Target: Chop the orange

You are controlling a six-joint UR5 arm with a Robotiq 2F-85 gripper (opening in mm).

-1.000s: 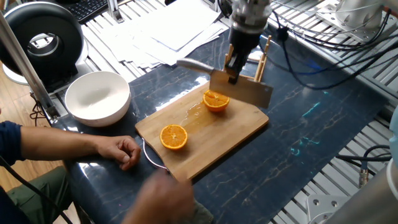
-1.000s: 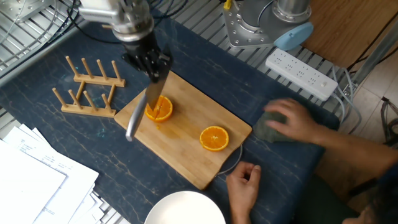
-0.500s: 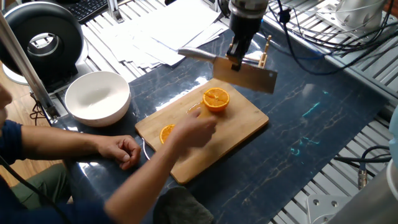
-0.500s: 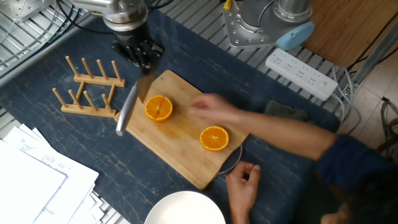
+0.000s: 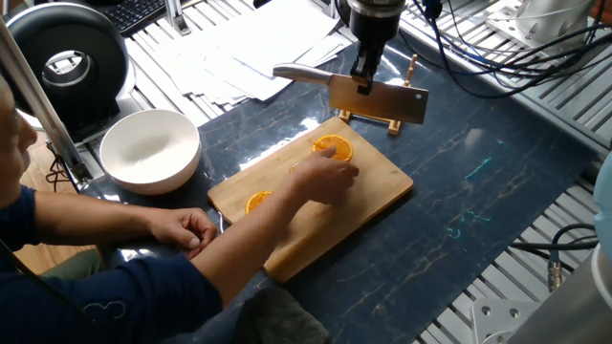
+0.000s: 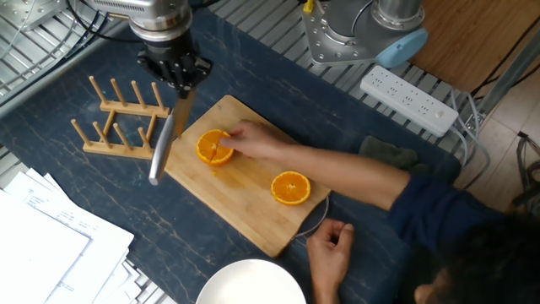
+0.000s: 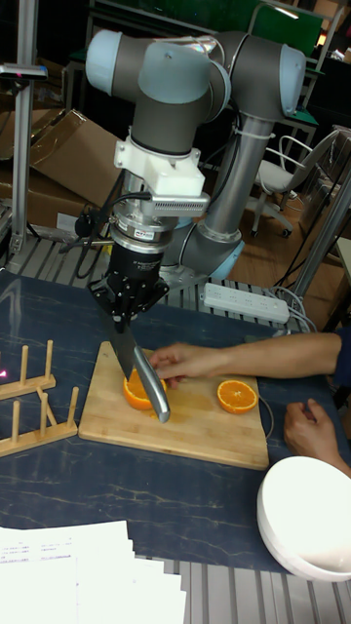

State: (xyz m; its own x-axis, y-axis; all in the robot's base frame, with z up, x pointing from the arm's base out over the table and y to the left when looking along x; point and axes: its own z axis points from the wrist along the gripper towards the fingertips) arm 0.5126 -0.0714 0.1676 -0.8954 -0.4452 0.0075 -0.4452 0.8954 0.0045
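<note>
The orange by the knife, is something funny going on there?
Yes. A person's bare hand is touching the cut orange half on the bamboo cutting board, while the gripper holds a steel cleaver raised just beside it.

We see a dark marbled tabletop (image 6: 405,279) on a ribbed metal frame, a white power strip (image 6: 407,100) at its far edge, cardboard boxes (image 7: 60,161) and an office chair (image 7: 285,166) behind.

Two orange halves on a bamboo cutting board (image 6: 253,211), cut faces up, segmented flesh, pale pith rim, one half (image 6: 214,147) near the board's rack-side edge, touched by a person's fingers, other half (image 6: 291,187) well apart near the opposite edge
</note>
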